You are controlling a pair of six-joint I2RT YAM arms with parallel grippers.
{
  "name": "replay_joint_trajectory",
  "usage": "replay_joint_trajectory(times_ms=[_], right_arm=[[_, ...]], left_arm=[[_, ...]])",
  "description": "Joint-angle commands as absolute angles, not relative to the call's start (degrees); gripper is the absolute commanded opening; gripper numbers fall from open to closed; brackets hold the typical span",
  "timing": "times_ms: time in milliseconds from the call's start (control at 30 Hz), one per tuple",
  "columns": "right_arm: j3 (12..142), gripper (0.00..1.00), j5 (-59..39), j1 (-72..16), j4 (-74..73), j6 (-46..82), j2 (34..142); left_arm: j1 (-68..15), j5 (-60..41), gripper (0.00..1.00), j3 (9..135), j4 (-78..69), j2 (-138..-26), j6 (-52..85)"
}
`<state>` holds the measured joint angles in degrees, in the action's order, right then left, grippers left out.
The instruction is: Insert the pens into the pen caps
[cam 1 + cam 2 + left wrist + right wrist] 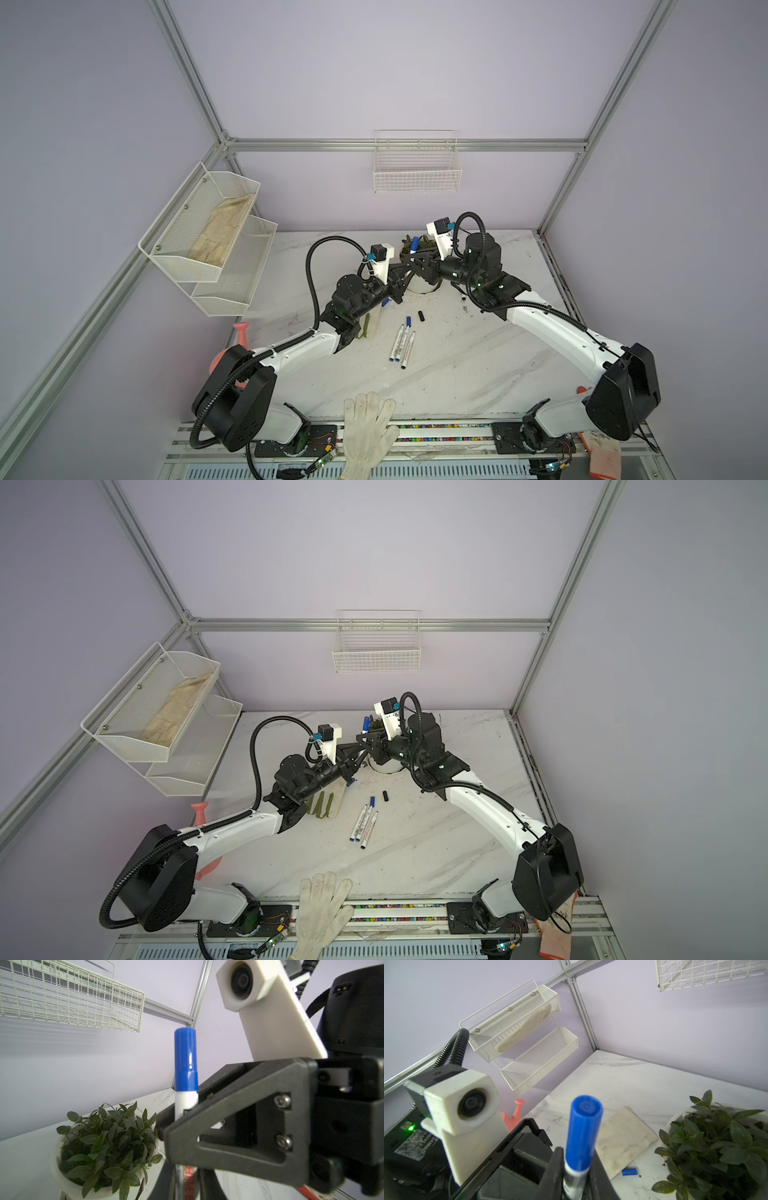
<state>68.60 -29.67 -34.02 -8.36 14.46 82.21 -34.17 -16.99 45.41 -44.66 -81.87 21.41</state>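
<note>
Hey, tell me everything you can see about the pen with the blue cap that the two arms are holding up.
The capped pen is slim, with a glossy white, plastic-looking barrel bearing dark and red print, and a blue cap seated on its upper end. It stands roughly upright in the air near the potted plant. The right gripper clamps the barrel just below the cap; the left gripper grips it lower down.

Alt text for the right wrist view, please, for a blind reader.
A pen wearing a blue cap stands gripped in the right tool, close to the lens. Beyond it on the marble table lie a stained cloth and a loose blue cap, with a potted plant nearby.
</note>
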Motion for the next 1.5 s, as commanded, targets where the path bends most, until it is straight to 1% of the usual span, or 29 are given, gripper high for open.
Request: replay_joint_trajectory(times_ms=[0, 67, 100, 167, 200, 233, 267, 400, 467, 533, 667, 733, 800, 867, 1000, 1167, 1267, 1467], right_arm=[[67.5, 0.08, -29.8, -34.3, -9.7, 14.5, 81.1], [67.7, 0.05, -29.6, -34.2, -9.8, 14.4, 81.0], [67.9, 0.03, -29.5, -34.2, -9.7, 14.5, 81.1], [68.1, 0.03, -29.1, -33.9, -9.6, 14.7, 80.9], [68.2, 0.02, -28.7, -33.6, -9.4, 15.0, 80.9], [68.1, 0.02, -28.6, -33.4, -9.4, 15.1, 80.8], [68.3, 0.01, -28.1, -33.2, -9.0, 15.5, 80.7], [68.7, 0.01, -25.9, -31.3, -7.5, 16.4, 79.2], [69.2, 0.01, -24.0, -29.4, -5.3, 15.9, 77.8], [69.8, 0.01, -22.0, -26.6, -2.9, 15.7, 76.0], [70.8, 0.02, -14.7, -20.8, 3.5, 15.5, 74.6], [71.0, 0.02, -9.8, -18.3, 7.1, 15.6, 75.7], [71.0, 0.02, -6.0, -15.4, 11.1, 16.2, 78.3], [71.5, 0.03, -3.1, -13.4, 13.9, 16.3, 83.2], [72.9, 0.03, 1.4, -11.8, 15.6, 14.3, 91.9], [75.8, 0.03, 5.8, -11.2, 15.3, 12.6, 101.7], [78.2, 0.03, 6.8, -11.2, 15.4, 11.6, 107.0], [81.5, 0.04, 5.4, -11.1, 15.5, 10.9, 114.4]], left_arm=[[-34.4, -15.8, 0.0, 44.0, -50.2, -82.9, 23.1], [-34.4, -15.7, 0.0, 44.1, -50.3, -83.2, 23.2], [-34.3, -15.8, 0.03, 44.1, -50.2, -83.3, 23.4], [-34.3, -15.9, 0.18, 44.1, -49.1, -83.3, 23.7], [-34.3, -16.5, 0.44, 44.1, -48.6, -83.4, 23.8], [-34.3, -17.1, 0.81, 44.3, -47.7, -83.3, 23.8], [-34.3, -17.9, 1.0, 44.6, -46.4, -83.3, 23.7], [-34.3, -19.6, 1.0, 45.2, -39.6, -82.3, 23.5], [-34.2, -18.5, 1.0, 43.9, -37.2, -81.5, 23.2], [-33.9, -16.8, 1.0, 42.8, -32.8, -78.1, 22.9], [-33.7, -8.6, 1.0, 42.9, -18.3, -75.6, 22.0], [-33.7, -3.9, 1.0, 41.6, -15.3, -74.7, 22.7], [-33.6, -0.5, 1.0, 40.2, -14.0, -74.2, 23.4], [-33.5, 1.1, 1.0, 40.5, -10.8, -74.6, 23.9], [-33.5, 0.2, 1.0, 43.7, -3.1, -77.8, 24.5], [-33.6, -0.3, 1.0, 45.7, 1.6, -81.5, 24.7], [-33.6, -0.1, 1.0, 45.4, 2.4, -83.1, 24.7], [-33.6, -0.7, 1.0, 45.2, 3.2, -83.3, 24.1]])
